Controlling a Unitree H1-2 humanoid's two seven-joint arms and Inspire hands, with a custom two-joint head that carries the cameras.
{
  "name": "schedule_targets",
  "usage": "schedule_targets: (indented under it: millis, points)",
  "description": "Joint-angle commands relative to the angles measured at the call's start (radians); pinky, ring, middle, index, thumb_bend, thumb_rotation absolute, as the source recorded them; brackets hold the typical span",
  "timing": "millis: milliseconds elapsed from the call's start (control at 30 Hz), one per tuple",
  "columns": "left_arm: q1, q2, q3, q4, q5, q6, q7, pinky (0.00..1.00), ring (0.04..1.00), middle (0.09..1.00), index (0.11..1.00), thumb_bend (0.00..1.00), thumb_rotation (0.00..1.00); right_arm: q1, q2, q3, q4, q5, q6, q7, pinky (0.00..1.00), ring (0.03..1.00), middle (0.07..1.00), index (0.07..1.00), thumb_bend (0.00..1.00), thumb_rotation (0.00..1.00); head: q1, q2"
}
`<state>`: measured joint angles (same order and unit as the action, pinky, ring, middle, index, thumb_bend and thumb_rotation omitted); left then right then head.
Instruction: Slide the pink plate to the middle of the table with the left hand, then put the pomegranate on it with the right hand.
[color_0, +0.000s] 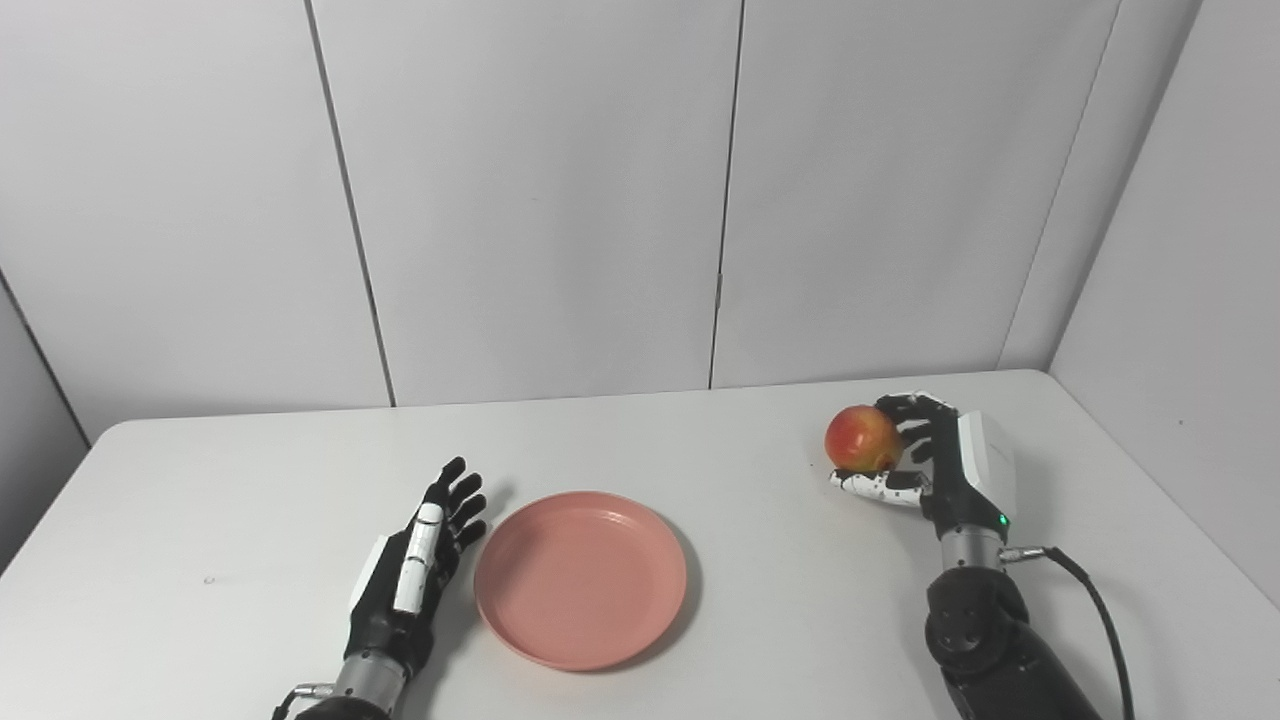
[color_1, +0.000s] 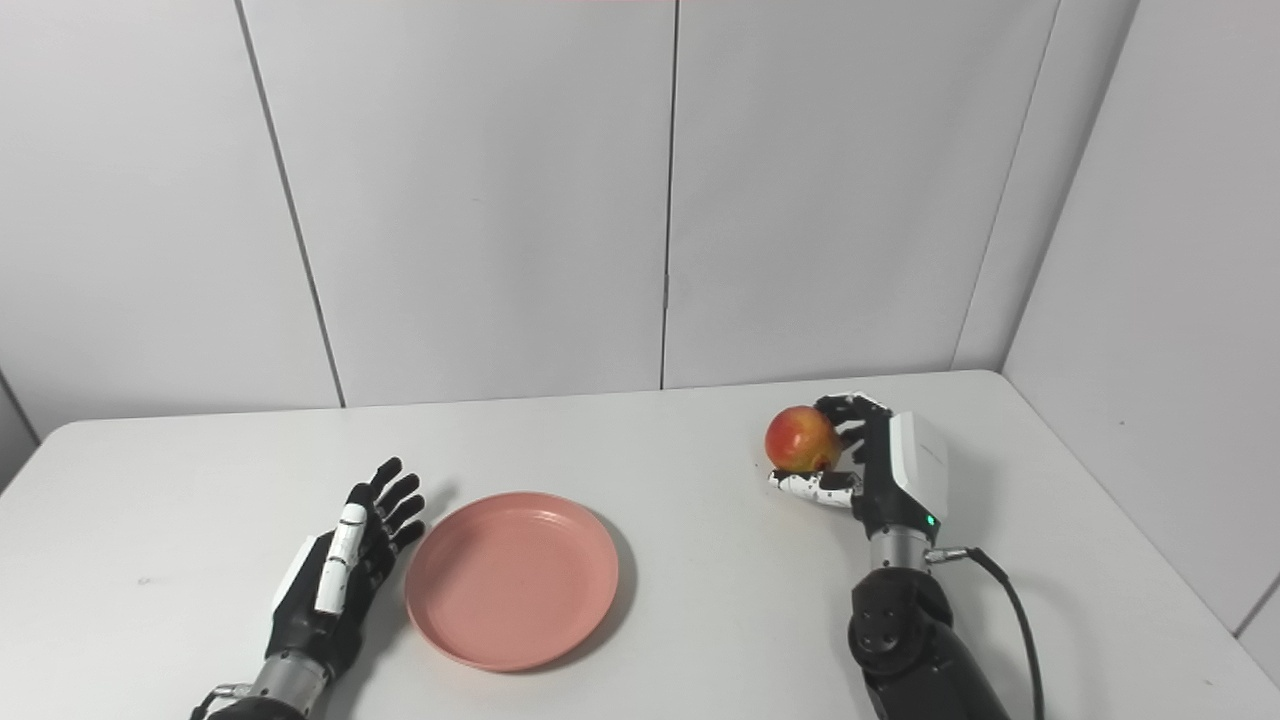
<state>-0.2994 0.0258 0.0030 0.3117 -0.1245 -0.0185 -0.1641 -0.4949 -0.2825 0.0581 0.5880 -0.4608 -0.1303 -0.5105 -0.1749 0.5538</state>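
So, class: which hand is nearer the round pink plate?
Left. The left hand lies open right beside the round pink plate; the right hand holds the pomegranate well off to its right.

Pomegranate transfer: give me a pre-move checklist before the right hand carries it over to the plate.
1. Round red-yellow pomegranate gripped by the right hand: ok, fingers wrap it.
2. Fruit lifted off the white table: cannot tell.
3. Flat round pink plate near the table's middle: ok, though slightly left of centre.
4. Plate bare, ready to receive: ok.
5. Left hand clear of the plate: ok, open and flat beside its left rim; whether it touches the rim, cannot tell.
6. Path between fruit and plate free of objects: ok.
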Motion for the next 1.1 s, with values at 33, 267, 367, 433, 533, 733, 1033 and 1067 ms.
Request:
schedule_targets:
  millis: [33,267,367,433,533,733,1033,1067]
  points:
    - [-0.006,-0.002,-0.018,0.013,0.034,-0.009,0.015,0.92,0.938,0.942,0.941,0.52,1.00,-0.028,-0.009,0.002,-0.065,-0.001,-0.062,0.003,0.43,0.501,0.469,0.517,0.52,0.00,0.010,-0.001]
    - [-0.006,-0.016,-0.027,0.006,0.037,0.005,0.019,0.93,0.951,0.957,0.958,0.53,1.00,0.001,0.005,0.013,-0.170,0.008,-0.063,0.060,0.41,0.487,0.460,0.531,0.52,0.00,0.043,-0.002]
    - [-0.010,-0.020,-0.036,0.016,0.043,-0.011,0.017,0.93,0.957,0.962,0.962,0.53,1.00,0.017,0.013,0.018,-0.223,0.009,-0.063,0.093,0.39,0.474,0.454,0.535,0.52,0.00,0.068,-0.001]
    - [-0.013,-0.021,-0.041,0.021,0.045,-0.013,0.016,0.94,0.964,0.969,0.969,0.54,1.00,0.026,0.021,0.020,-0.256,0.004,-0.053,0.108,0.38,0.467,0.452,0.536,0.52,0.00,0.074,0.000]
    - [-0.016,-0.022,-0.047,0.024,0.050,-0.014,0.016,0.94,0.960,0.968,0.971,0.54,1.00,0.036,0.033,0.022,-0.288,0.020,-0.067,0.137,0.38,0.462,0.451,0.534,0.52,0.00,0.080,0.001]
    - [-0.018,-0.027,-0.053,0.027,0.056,-0.018,0.023,0.94,0.960,0.970,0.974,0.54,1.00,0.062,0.053,0.026,-0.337,0.037,-0.080,0.186,0.43,0.505,0.469,0.518,0.52,0.00,0.088,0.002]
    - [-0.023,-0.037,-0.066,0.030,0.083,-0.028,0.043,0.93,0.956,0.968,0.973,0.52,1.00,0.089,0.076,0.045,-0.373,0.057,-0.122,0.237,0.41,0.484,0.464,0.525,0.52,0.00,0.109,0.003]
    - [-0.023,-0.038,-0.067,0.029,0.086,-0.028,0.046,0.93,0.957,0.967,0.972,0.52,1.00,0.092,0.079,0.046,-0.379,0.060,-0.121,0.243,0.41,0.479,0.462,0.526,0.52,0.00,0.109,0.003]
